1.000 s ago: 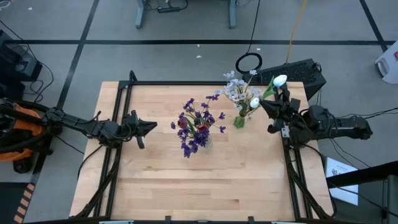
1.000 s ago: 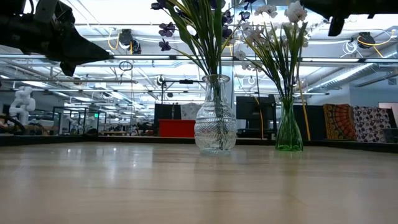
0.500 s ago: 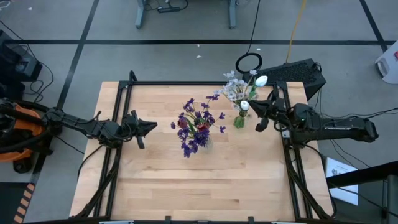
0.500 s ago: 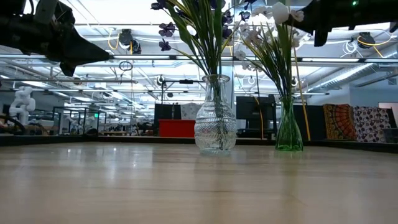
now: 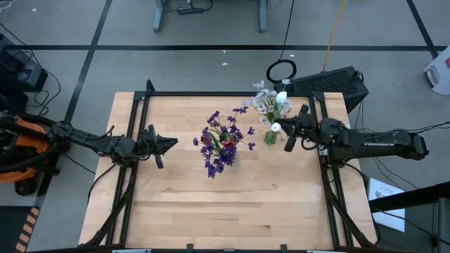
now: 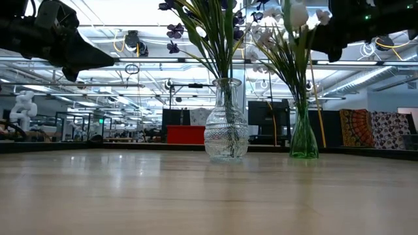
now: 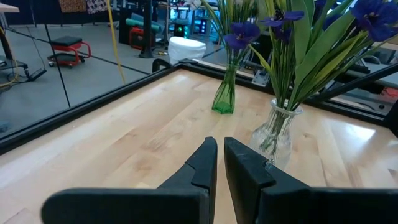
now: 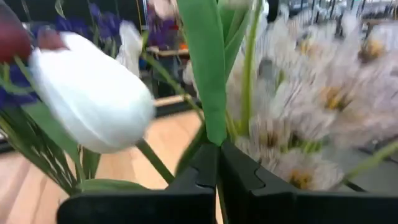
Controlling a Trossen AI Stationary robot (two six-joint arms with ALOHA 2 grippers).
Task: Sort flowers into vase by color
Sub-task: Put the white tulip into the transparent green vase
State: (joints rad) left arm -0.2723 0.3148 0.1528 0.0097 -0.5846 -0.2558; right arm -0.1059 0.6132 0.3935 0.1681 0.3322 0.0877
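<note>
A clear glass vase [image 5: 226, 159] [image 6: 226, 127] stands mid-table with purple sprigs and dark red tulip buds [image 5: 207, 140]. A green glass vase [image 5: 271, 138] [image 6: 304, 138] to its right holds pale white-blue blossoms [image 5: 264, 100]. My right gripper [image 5: 287, 132] [image 8: 217, 155] is beside the green vase's bunch, shut on a white tulip whose bud [image 5: 281, 97] [image 6: 297, 13] is over the pale blossoms. My left gripper [image 5: 171, 143] [image 7: 220, 149] hovers shut left of the clear vase. My right gripper pinches the white tulip by its green stem and leaf [image 8: 212, 127] between the two fingers, coming level from the table's right. The tulip stands roughly upright above the fingers, among the green vase's flowers. Its lower end is hidden below the gripper.
A black frame rail [image 5: 211, 93] runs round the table edges. A black keyboard [image 5: 330, 83] and a ring light [image 5: 281, 71] sit past the far right corner. The near half of the wooden top [image 5: 232, 204] is bare board.
My right gripper has moved toward the table's left and somewhat down, up to the green vase, keeping its hold. The white tulip bud has travelled with it from past the vase's right side to over the pale blossoms.
</note>
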